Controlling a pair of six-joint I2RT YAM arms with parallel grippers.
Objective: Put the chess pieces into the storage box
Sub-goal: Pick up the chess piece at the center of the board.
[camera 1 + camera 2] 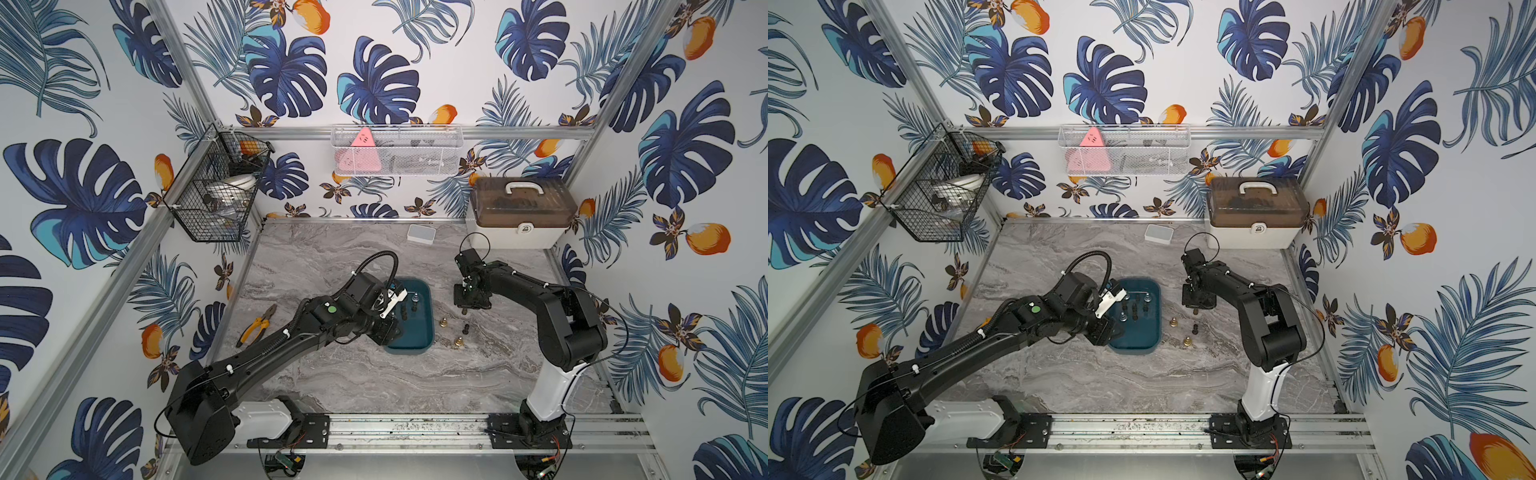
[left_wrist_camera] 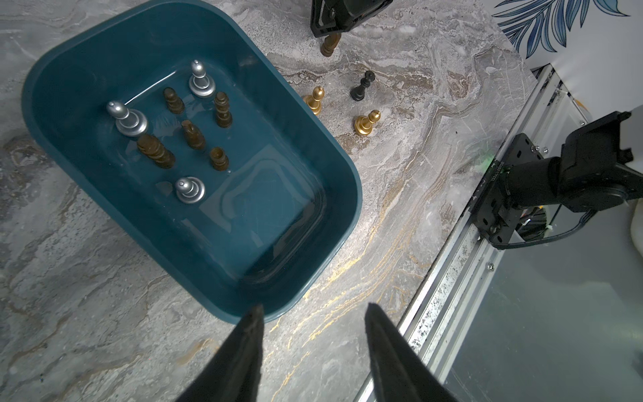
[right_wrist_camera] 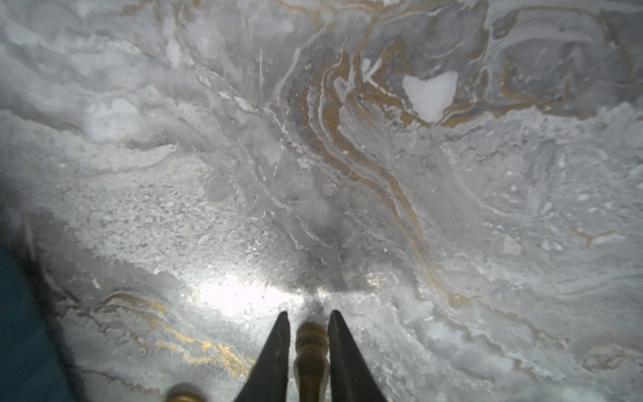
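Right gripper (image 3: 308, 315) pinches a brown piece (image 3: 311, 348) low at the marble table (image 3: 348, 174), near the storage box (image 2: 327, 167). Lift straight, clear the rim, lower onto bare floor — avoid toppling the standing pieces (image 2: 195, 135).

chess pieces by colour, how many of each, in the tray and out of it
silver, in tray: 3
dark brown, in tray: 5
gold, on table: 2
black, on table: 1
bronze, between right fingers: 1
total: 12
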